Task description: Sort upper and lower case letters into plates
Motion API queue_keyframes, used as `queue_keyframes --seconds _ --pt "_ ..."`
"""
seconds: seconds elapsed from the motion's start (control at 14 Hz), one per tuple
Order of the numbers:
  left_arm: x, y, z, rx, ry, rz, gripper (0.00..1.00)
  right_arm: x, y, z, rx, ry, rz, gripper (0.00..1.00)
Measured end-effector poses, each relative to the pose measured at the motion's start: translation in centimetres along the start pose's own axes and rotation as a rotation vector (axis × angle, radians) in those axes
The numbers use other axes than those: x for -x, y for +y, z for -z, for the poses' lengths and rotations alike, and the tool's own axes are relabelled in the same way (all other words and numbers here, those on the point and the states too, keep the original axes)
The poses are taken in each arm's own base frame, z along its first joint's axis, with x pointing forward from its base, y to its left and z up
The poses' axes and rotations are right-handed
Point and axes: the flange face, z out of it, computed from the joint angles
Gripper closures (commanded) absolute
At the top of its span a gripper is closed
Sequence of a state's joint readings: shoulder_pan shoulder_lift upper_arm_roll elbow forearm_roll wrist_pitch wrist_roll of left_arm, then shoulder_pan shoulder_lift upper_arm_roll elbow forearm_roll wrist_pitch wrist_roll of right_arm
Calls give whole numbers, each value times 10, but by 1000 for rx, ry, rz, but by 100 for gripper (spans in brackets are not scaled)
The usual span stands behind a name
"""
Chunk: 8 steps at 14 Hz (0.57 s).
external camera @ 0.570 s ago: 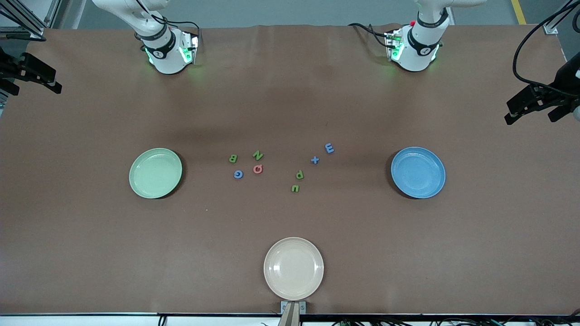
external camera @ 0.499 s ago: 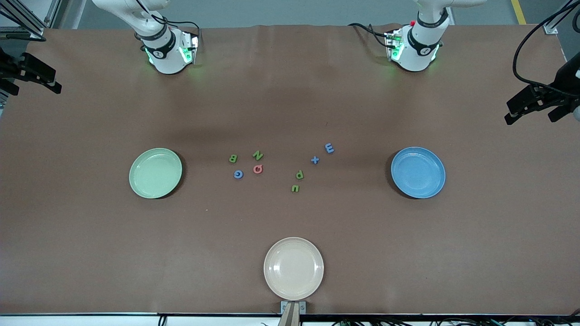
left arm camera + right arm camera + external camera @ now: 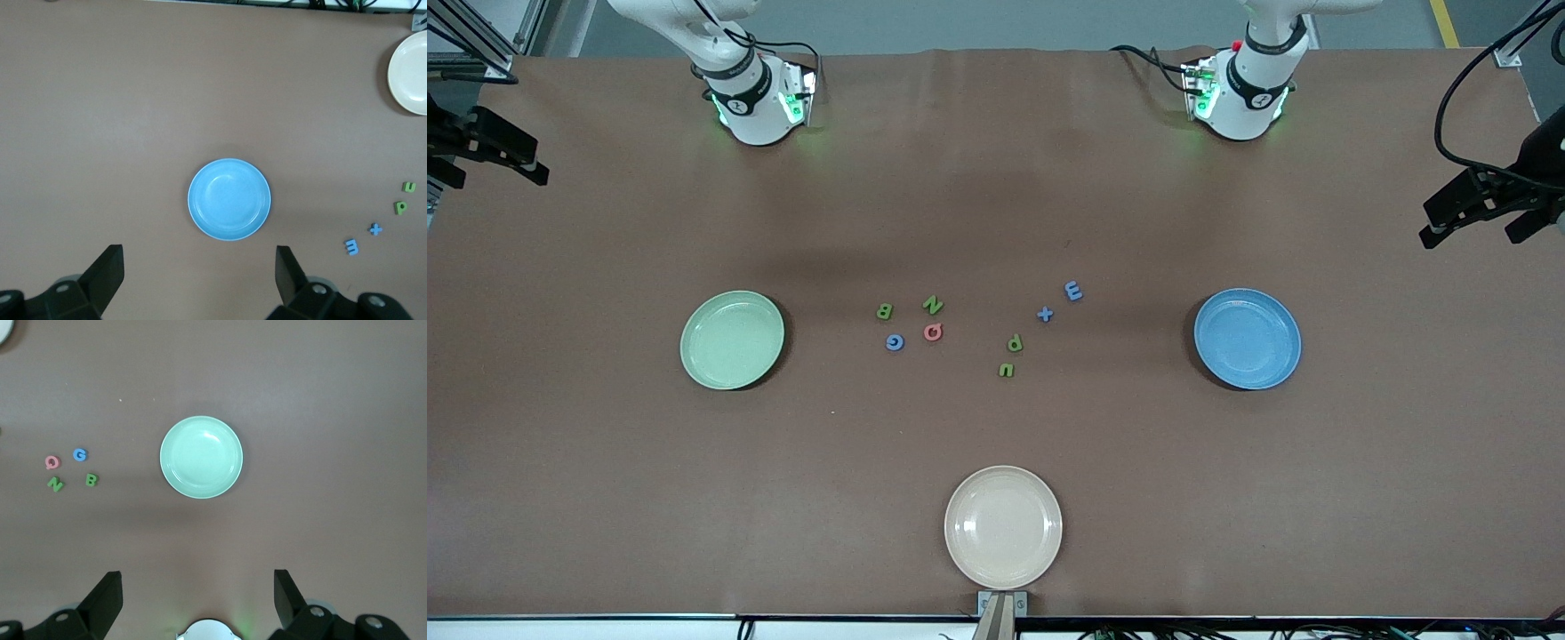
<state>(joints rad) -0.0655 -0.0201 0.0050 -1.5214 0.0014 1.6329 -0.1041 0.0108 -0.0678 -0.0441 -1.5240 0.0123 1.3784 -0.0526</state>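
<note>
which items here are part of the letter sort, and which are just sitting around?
In the job: green B, N, p, u; blue G, E, x; pink-red Q; pale green plate; blue plate.

Lying about: cream-beige plate.

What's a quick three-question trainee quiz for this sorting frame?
1. True or false: the green plate already holds a letter.
2. Which letter lies nearest the blue plate? A) B B) E C) Q
3. Fill in: the left gripper and right gripper both stand ___.

Key: 1 false. 2 B. 3 open.
</note>
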Motion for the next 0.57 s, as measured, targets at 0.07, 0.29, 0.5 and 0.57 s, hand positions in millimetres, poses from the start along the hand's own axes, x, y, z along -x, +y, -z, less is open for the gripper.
queue_keyframes --seconds 0.07,0.29,0.5,0.57 --pt "0 4 -1 1 -1 -11 0 -10 2 -14 -1 -27 -3 0" --pt "-4 19 -19 1 -32 -38 0 -54 16 -76 -3 -112 -26 0" --pt "-13 27 -60 -6 -103 -50 0 -90 11 -133 -2 -148 -25 0" --pt "-17 28 -74 -8 -125 -52 0 -97 2 -147 -3 -136 -45 0"
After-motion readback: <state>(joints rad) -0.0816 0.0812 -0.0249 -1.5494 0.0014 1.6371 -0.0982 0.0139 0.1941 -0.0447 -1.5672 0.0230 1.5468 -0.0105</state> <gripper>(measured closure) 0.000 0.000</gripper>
